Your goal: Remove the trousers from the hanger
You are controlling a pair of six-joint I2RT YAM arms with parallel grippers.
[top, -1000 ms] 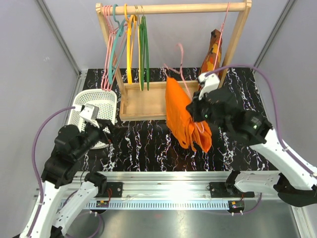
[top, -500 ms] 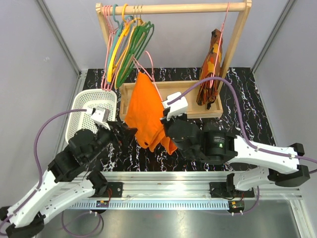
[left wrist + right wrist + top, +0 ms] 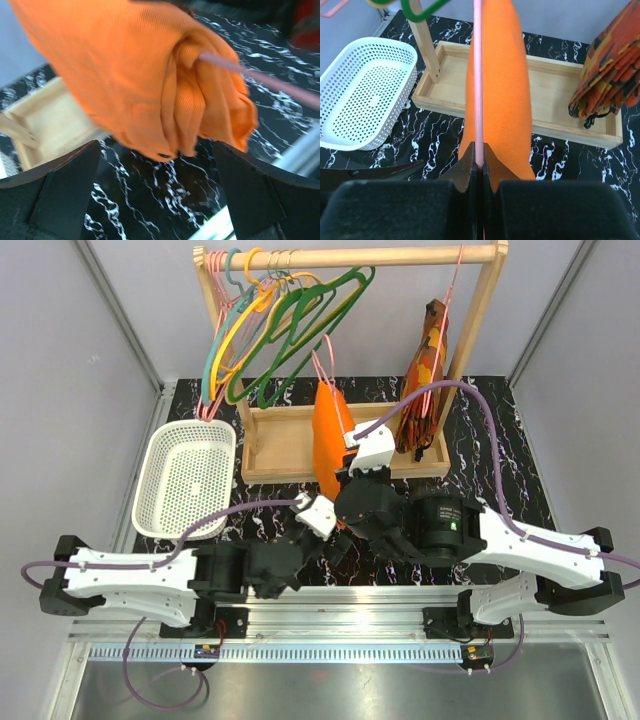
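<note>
The bright orange trousers (image 3: 328,440) hang folded over the pink hanger (image 3: 322,365), in front of the wooden rack. My right gripper (image 3: 345,478) is shut on the hanger's pink wire (image 3: 478,75), and the trousers (image 3: 502,90) hang just beyond its fingertips (image 3: 470,165). My left gripper (image 3: 338,540) is open, well above the table, below the trousers' bottom end. In the left wrist view the bunched trousers (image 3: 135,75) and a stretch of pink wire (image 3: 260,77) sit above the wide gap between my left gripper's (image 3: 160,195) fingers (image 3: 65,185), not touching them.
The wooden rack (image 3: 350,257) carries green, yellow and teal hangers (image 3: 280,330), swung out to the right. A camouflage garment (image 3: 430,370) hangs at its right end. The rack's wooden base tray (image 3: 280,440) lies behind the trousers. A white perforated basket (image 3: 190,480) stands at the left.
My right gripper carried the hanger and trousers left, then back to the middle. My left arm reached right under the trousers. The rack's hangers swung out to the right.
</note>
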